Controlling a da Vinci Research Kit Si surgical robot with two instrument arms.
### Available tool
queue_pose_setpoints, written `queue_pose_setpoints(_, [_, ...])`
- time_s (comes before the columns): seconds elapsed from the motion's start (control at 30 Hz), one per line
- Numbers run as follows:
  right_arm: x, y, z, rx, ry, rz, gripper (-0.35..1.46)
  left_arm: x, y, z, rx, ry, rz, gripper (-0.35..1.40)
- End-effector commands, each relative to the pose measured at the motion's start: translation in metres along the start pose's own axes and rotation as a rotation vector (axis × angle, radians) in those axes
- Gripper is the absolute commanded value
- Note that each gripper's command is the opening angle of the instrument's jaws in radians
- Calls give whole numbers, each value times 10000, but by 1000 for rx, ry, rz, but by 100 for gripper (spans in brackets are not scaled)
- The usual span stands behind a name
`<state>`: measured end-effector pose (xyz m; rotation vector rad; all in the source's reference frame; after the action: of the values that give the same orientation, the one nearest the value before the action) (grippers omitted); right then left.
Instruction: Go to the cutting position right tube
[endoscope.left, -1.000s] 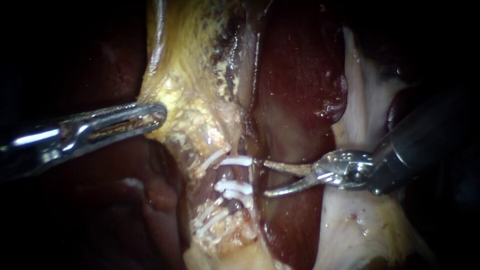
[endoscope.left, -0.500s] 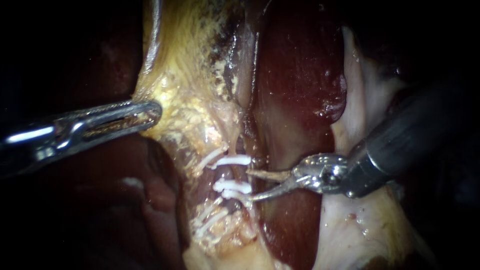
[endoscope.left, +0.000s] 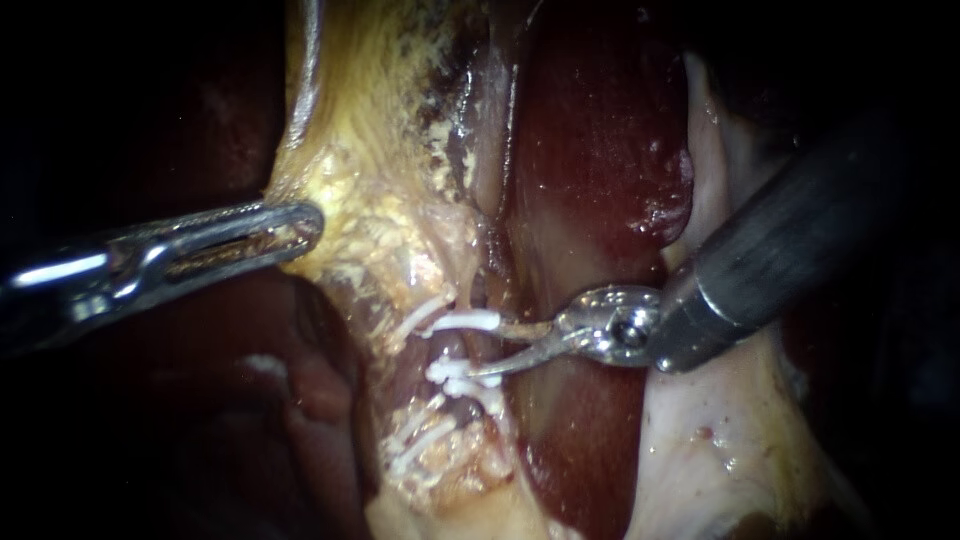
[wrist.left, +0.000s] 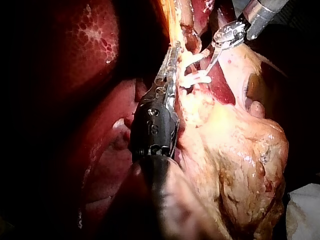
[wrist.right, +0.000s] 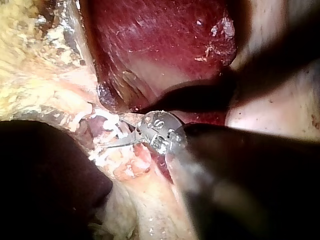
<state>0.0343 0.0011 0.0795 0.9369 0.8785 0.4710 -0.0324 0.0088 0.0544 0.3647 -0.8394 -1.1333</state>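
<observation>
— Now, the left side?
— Slender steel left instrument (endoscope.left: 308, 228): jaws closed on the edge of the yellow crumbly fatty tissue (endoscope.left: 370, 190).
— And the right?
— Dark-shafted right instrument (endoscope.left: 487, 348): two thin curved blades, parted, nothing gripped. The upper blade lies by the upper white plastic clip (endoscope.left: 470, 321), and the lower blade's tip reaches the lower white clips (endoscope.left: 462, 374).
— The tube?
— Thin pale tube (endoscope.left: 476, 296) runs down through those clips. The stretch between them sits in the blades' gap. Contact: cannot tell. Dark red glossy liver (endoscope.left: 600, 150) lies just beside.
</observation>
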Motion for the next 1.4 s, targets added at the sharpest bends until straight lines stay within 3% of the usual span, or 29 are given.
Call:
queue_pose_setpoints(0.03, [1,0,1,4,-2,-4,116,0,0,0,0,0,0,-35])
queue_pose_setpoints(0.17, [-1,-2,2,33,-19,-18,111,0,0,0,0,0,0,-35])
queue_pose_setpoints(0.37, [-2,-4,7,99,-21,-52,85,0,0,0,0,0,0,-35])
queue_pose_setpoints(0.63, [8,1,24,87,-11,-56,73,1,0,0,0,0,0,-35])
queue_pose_setpoints(0.73, [9,4,29,84,-11,-44,59,1,0,0,0,0,0,-35])
queue_pose_setpoints(0.93, [5,10,35,80,-11,-17,49,1,0,1,-1,-1,0,-35])
queue_pose_setpoints(1.07, [5,11,34,80,-11,-5,24,1,0,1,-1,-1,0,-35])
queue_pose_setpoints(1.4, [5,11,34,81,-11,1,14,1,0,1,-1,-1,0,-35])
